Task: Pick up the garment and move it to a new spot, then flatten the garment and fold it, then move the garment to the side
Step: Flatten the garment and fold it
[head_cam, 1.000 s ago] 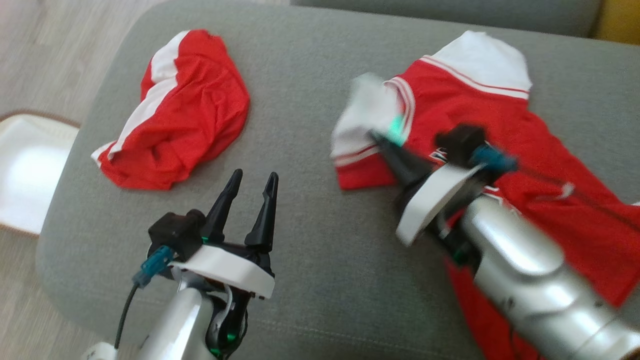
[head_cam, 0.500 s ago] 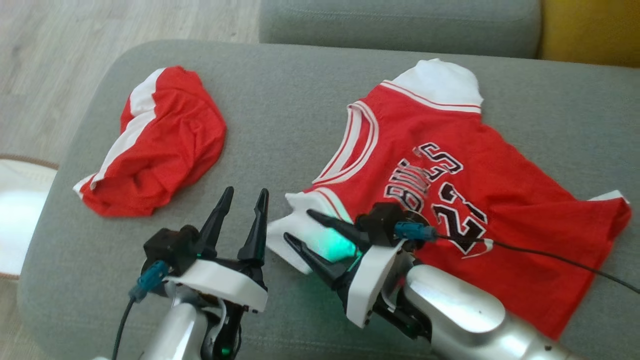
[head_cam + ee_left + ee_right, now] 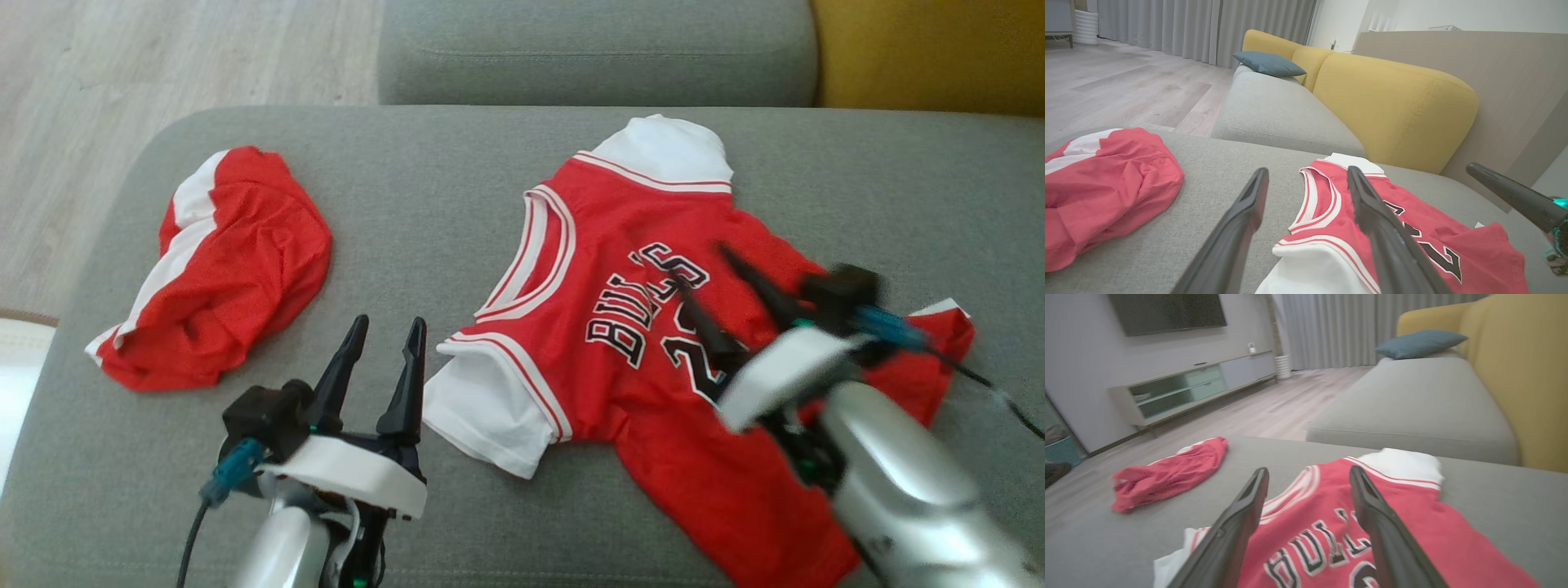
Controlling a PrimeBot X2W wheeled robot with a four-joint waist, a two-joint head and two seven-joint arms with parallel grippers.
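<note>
The garment, a red jersey with white sleeves and black lettering, lies spread face up on the grey sofa cushion. My right gripper hovers open over its lettered chest, nothing between the fingers; in the right wrist view the open right gripper points across the jersey toward the collar. My left gripper stands open and empty just left of the near white sleeve. In the left wrist view the left gripper frames the jersey's neckline.
A second crumpled red and white garment lies on the cushion's left part. Behind the cushion sit another grey seat and a yellow backrest. Wooden floor lies beyond the left edge.
My right gripper has opened and let go of the white sleeve, then swung right over the jersey's chest. The jersey now lies spread flat. The head camera has shifted; the left gripper stays open.
</note>
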